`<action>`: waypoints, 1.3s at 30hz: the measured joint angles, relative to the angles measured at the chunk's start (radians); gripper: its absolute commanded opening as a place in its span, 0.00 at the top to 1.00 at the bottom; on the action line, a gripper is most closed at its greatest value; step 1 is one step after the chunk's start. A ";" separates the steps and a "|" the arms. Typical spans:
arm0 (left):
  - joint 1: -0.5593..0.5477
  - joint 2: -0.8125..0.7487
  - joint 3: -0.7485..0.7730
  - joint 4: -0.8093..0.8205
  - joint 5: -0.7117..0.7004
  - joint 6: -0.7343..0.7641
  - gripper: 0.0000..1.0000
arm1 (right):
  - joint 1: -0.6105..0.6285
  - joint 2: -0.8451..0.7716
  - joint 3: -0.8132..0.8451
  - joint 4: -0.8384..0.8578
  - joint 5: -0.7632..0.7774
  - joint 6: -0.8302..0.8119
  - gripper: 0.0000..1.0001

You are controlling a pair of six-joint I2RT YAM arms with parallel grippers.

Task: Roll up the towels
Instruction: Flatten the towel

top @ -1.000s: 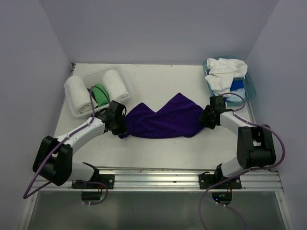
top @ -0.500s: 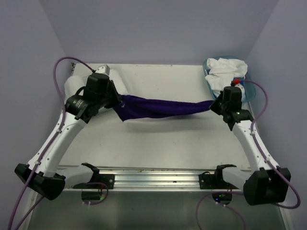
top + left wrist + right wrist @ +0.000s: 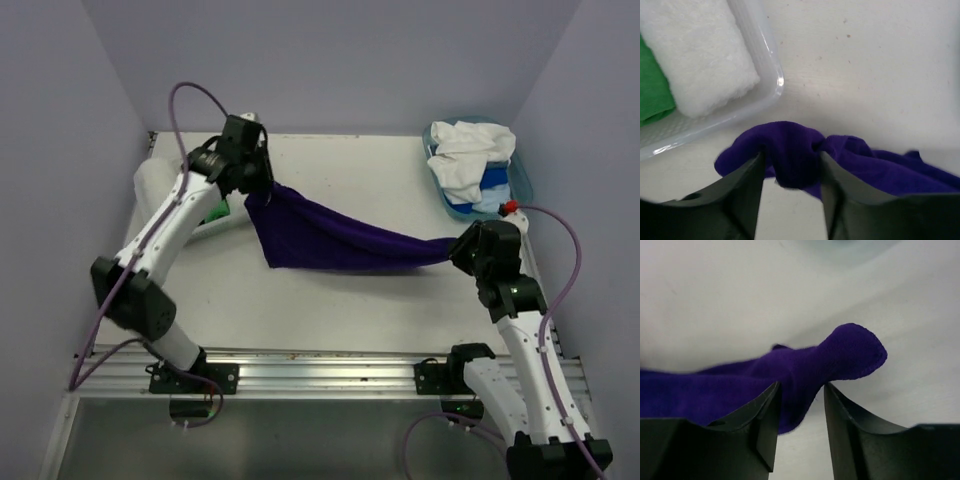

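Where the right arm (image 3: 520,300) reaches in at the near right, its jaws stand slightly apart and pinch one end of the purple towel (image 3: 330,240). A rounded corner (image 3: 855,352) pokes out past them above the white surface (image 3: 330,310). From there the cloth runs as a sagging band toward the far left, across the middle of the surface; I cannot tell whether its low edge touches down. Farther back on the left, the left arm (image 3: 165,230) has its jaws narrowly parted too, clamping a bunched fold of the same towel. This is just beside the white lattice basket (image 3: 775,85), where a rolled white towel (image 3: 700,55) and a green towel (image 3: 652,95) lie side by side. In the overhead view the arm hides much of the basket. In the far right corner a teal tub (image 3: 522,185) holds a crumpled white towel (image 3: 465,150) over blue towels (image 3: 493,180), their folds hard to separate.
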 measured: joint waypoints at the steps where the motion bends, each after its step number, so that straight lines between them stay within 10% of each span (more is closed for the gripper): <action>1: 0.010 0.100 0.040 0.015 -0.004 0.015 0.35 | 0.000 0.003 -0.040 -0.005 -0.009 0.007 0.46; 7: 0.025 0.375 0.103 -0.017 -0.030 0.021 0.28 | 0.000 0.045 -0.180 -0.077 -0.028 0.011 0.39; 18: -0.017 -0.246 -0.617 0.064 -0.038 -0.094 0.37 | 0.000 0.146 -0.179 -0.019 -0.037 -0.002 0.44; 32: 0.130 0.025 -0.770 0.376 0.045 -0.090 0.48 | 0.000 0.149 -0.177 -0.004 -0.048 -0.018 0.43; 39: 0.130 0.076 -0.752 0.483 0.115 -0.089 1.00 | 0.000 0.153 -0.172 -0.007 -0.048 -0.017 0.42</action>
